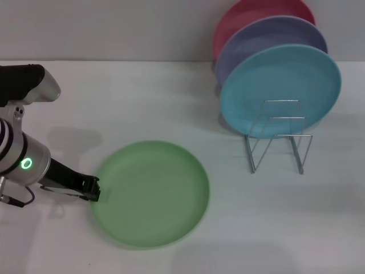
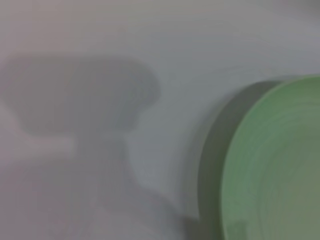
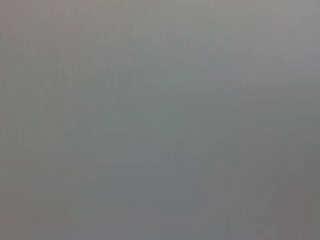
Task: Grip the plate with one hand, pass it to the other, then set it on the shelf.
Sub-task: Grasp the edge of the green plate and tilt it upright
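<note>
One gripper, the left (image 1: 94,189), sits at the green plate's (image 1: 151,194) nine-o'clock rim, jaws most likely closed on it; it should bite squarely.

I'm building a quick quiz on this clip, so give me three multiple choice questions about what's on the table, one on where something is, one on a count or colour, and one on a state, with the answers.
1. Where is the left gripper?
A. At the green plate's left rim
B. Over the wire rack
C. Beside the pink plate

2. How many plates stand in the rack?
A. One
B. Three
C. Five

3. How is the green plate positioned?
A. Standing in the rack
B. Held in the air
C. Lying on the white table

Answers:
1 A, the head view shows the black gripper tip at the plate's left edge.
2 B, the pink, the lavender plate and the sky-blue plate stand there.
3 C, it rests on the table, apart from the rack.
</note>
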You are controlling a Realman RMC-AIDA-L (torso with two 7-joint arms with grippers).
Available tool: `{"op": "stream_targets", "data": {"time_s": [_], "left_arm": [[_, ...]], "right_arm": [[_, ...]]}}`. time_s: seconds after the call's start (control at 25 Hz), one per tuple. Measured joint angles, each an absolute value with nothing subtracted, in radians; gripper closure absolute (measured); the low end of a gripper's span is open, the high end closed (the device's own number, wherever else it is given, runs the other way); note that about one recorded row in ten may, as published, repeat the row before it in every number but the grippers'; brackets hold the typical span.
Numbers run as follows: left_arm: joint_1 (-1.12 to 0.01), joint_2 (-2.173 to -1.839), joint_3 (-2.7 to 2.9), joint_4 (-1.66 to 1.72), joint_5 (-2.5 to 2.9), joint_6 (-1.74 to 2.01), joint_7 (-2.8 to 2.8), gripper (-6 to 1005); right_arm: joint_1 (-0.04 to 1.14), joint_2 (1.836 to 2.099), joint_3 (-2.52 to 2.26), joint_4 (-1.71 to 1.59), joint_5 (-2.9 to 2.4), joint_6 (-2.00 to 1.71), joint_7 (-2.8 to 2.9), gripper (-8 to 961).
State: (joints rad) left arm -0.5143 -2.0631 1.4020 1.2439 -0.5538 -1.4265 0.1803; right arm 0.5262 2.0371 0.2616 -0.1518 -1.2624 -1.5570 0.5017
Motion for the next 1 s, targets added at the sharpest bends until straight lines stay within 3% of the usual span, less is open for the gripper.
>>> {"op": "stream_targets", "data": {"time_s": [0.68, 1.0], "left_arm": [[-0.515, -2.065, 1.402, 1.249, -0.557, -1.411, 0.192, 969], [-0.486, -2.065, 1.391, 1.301, -0.601, -1.302, 0.205, 968]], "right_arm": [[0.523, 2.037, 0.265, -0.152, -1.262, -1.557, 0.502, 269], [0.520, 2.037, 0.265, -0.152, -1.262, -1.557, 0.509, 270]]}}
